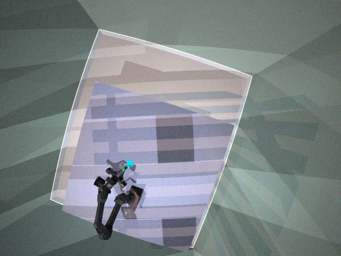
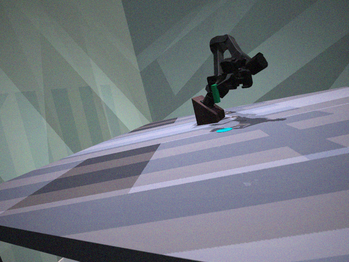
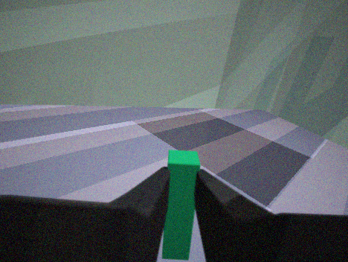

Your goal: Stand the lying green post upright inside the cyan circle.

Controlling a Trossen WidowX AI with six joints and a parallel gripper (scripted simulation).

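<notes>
The green post (image 1: 124, 169) (image 2: 215, 93) (image 3: 180, 212) is nearly upright, held above the table. My gripper (image 1: 123, 170) (image 2: 216, 91) (image 3: 181, 176) is shut on it, with one dark finger on each side in the wrist view. The post's lower end is clear of the surface in the exterior view. The cyan circle (image 1: 129, 163) (image 2: 224, 130) lies flat on the table, seen whole in the top and exterior views. In the top view the post shows just to the lower left of the circle. The circle does not show in the wrist view.
The arm's brown wedge-shaped base (image 1: 136, 197) (image 2: 205, 114) stands close to the circle. The striped table (image 1: 209, 154) (image 2: 197, 203) carries bands of light and shadow, and the arm's shadow falls beside the circle. The table's dark front edge (image 2: 70, 248) shows in the exterior view.
</notes>
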